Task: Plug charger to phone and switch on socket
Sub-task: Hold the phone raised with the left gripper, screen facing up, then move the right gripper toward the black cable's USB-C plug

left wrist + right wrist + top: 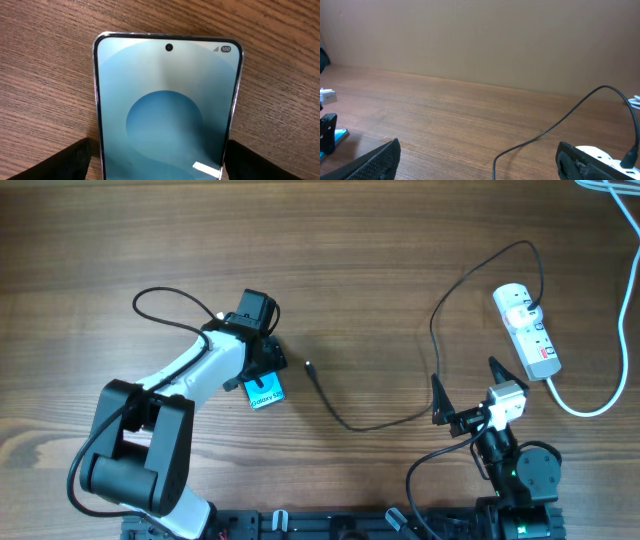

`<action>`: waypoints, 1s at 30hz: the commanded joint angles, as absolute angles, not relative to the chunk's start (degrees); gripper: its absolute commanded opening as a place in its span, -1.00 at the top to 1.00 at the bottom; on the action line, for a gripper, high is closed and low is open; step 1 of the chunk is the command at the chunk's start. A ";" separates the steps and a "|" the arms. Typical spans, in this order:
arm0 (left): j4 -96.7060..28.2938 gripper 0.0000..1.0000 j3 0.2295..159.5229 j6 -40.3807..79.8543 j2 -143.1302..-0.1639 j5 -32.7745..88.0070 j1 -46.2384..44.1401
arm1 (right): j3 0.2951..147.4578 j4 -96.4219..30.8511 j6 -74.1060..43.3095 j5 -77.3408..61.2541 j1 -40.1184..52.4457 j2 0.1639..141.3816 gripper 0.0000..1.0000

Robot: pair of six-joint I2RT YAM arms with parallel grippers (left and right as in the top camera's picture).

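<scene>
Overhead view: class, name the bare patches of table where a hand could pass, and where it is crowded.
Free: the far strip of table, left and centre, beyond the left gripper; also the near middle, below the charger. Crowded: the right, where charger, socket and right gripper cluster.

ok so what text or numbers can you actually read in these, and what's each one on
"100": on the phone, in the small badge at the top right of its screen, beside the signal bars.
White print at the lower end of the phone's screen: cut off in the left wrist view but readable from overhead as "Galaxy S25".
Power strip: a red mark and tiny markings, too small to read.
Nothing else carries readable text.
</scene>
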State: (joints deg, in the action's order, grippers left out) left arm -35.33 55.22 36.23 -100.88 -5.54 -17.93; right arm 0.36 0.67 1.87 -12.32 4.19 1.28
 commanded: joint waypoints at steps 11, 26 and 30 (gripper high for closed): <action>-34.83 -0.75 53.45 36.23 -102.87 -4.58 -17.87 | 0.30 0.99 0.49 -13.78 3.90 1.02 -1.00; -34.92 -0.73 53.47 36.42 -102.87 -4.56 -17.87 | 29.02 -6.35 -16.38 -27.07 3.90 27.00 -0.99; -34.89 -0.76 53.47 36.42 -102.87 -4.58 -17.87 | 43.27 -22.06 -16.16 -28.40 3.90 44.77 -0.99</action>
State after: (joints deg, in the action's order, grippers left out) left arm -34.68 55.05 36.07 -100.92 -6.13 -17.93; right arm 37.41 -16.97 -17.47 -25.93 4.08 37.12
